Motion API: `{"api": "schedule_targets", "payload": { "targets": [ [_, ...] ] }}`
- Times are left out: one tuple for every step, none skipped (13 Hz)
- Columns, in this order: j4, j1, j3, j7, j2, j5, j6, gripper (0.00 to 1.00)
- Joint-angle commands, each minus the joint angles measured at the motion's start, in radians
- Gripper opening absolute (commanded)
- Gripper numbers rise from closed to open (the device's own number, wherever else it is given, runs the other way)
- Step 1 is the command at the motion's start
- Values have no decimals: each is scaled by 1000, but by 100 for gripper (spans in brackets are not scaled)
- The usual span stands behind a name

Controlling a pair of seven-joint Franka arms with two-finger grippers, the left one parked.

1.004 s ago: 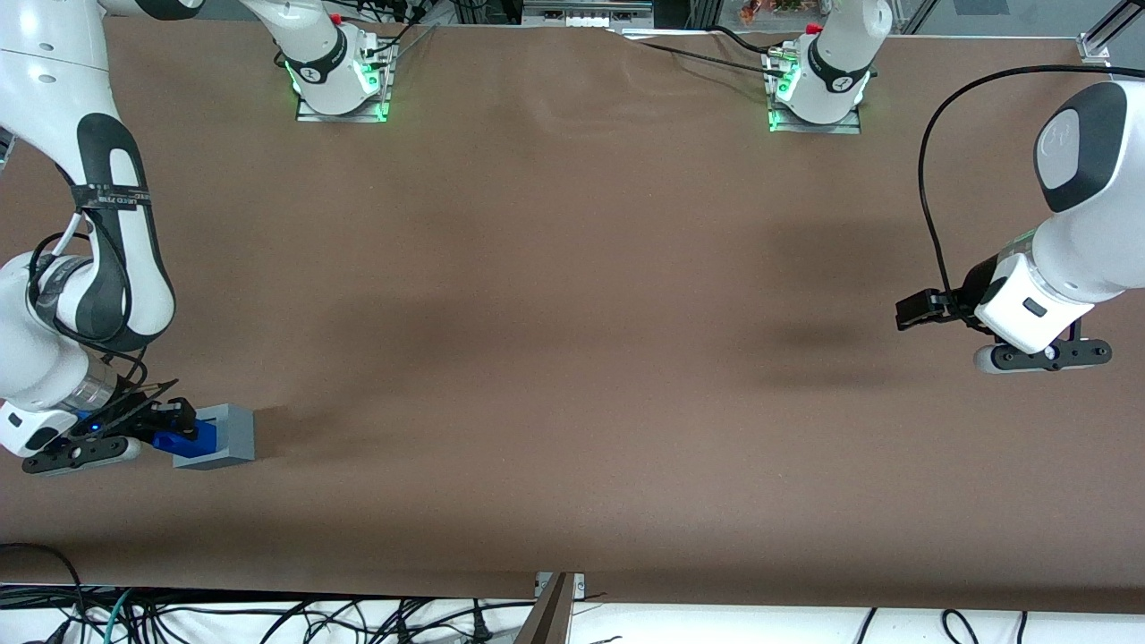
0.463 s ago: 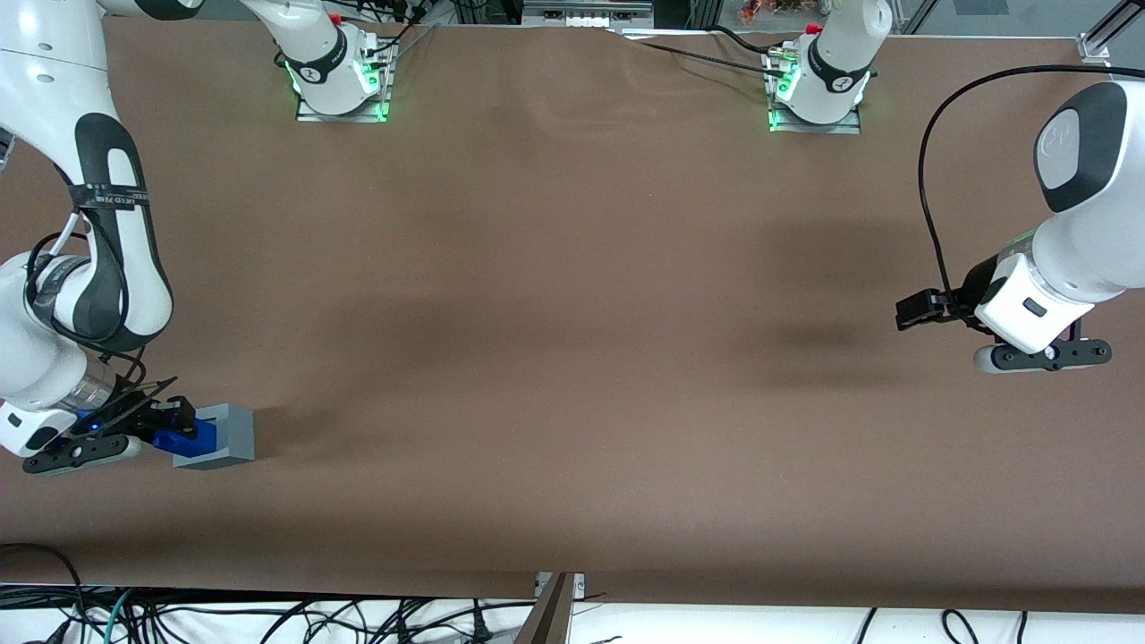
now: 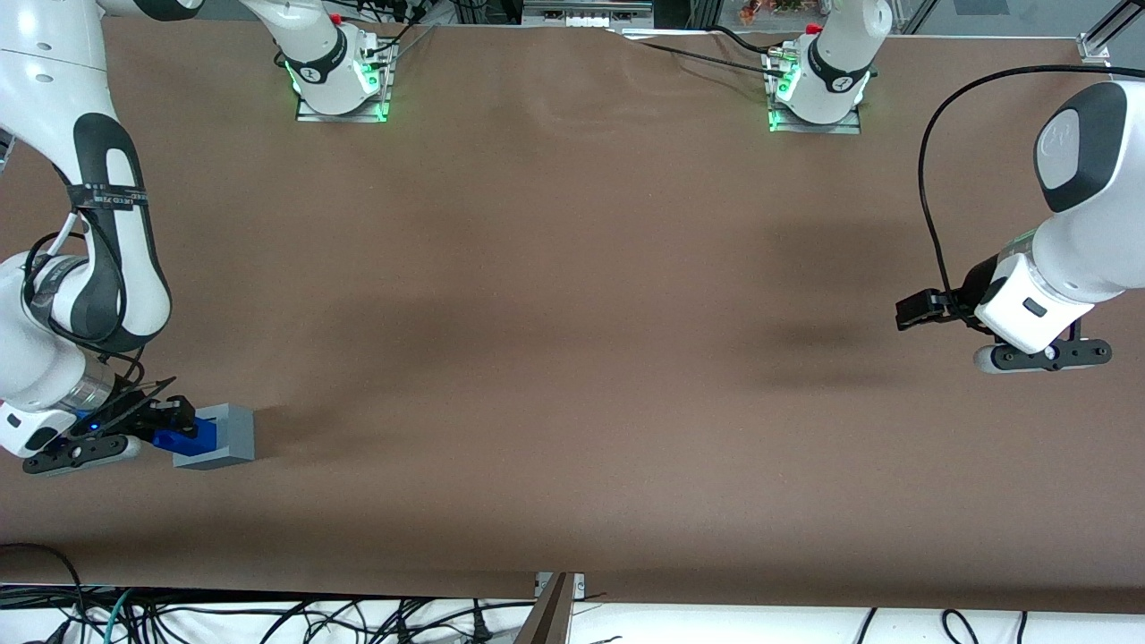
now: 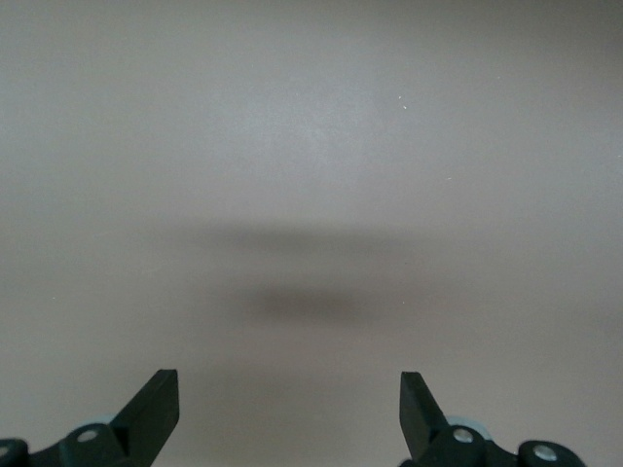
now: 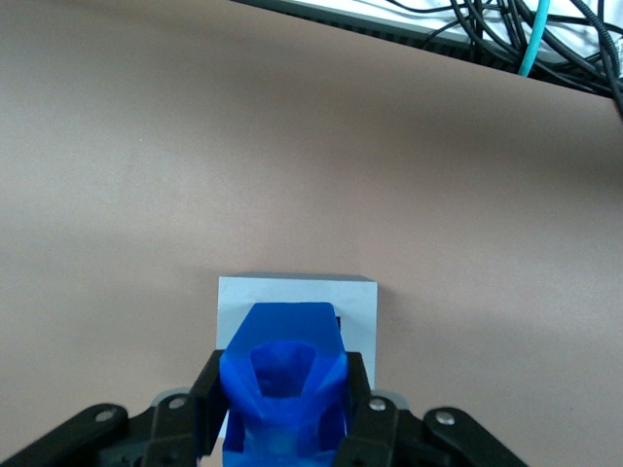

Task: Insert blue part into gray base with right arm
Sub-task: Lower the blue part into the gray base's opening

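The gray base (image 3: 224, 436) is a light-gray cube standing on the brown table at the working arm's end, near the front edge. My right gripper (image 3: 174, 425) is shut on the blue part (image 3: 188, 436) and holds it at the base's top face. In the right wrist view the black fingers (image 5: 206, 401) clamp the blue part (image 5: 284, 384) from both sides, and it reaches into the dark recess in the top of the gray base (image 5: 297, 294). How deep it sits is hidden.
The brown table cover (image 3: 572, 358) stretches toward the parked arm's end. Two arm bases with green lights (image 3: 340, 80) (image 3: 816, 89) stand at the back edge. Cables (image 5: 526, 34) lie just off the front edge close to the base.
The right arm's upper links have shifted very slightly. The gripper, blue part and gray base look unmoved.
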Motion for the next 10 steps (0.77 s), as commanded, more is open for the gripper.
{"api": "schedule_targets", "payload": {
  "targets": [
    [62,-12,7,-25,55,8,-70,34],
    [68,-12,5,-26,55,7,-70,34],
    [73,-12,5,-28,55,7,-70,34],
    [80,-12,5,-28,58,8,-69,34],
    [85,-12,5,-26,62,8,-64,34],
    [85,-12,5,-25,65,8,-59,34],
    [85,-12,5,-22,66,10,-58,34],
    [85,-12,5,-19,68,10,-53,34],
    [85,-12,5,-20,68,10,-43,34],
    [85,-18,5,-22,71,10,-29,34]
  ]
}}
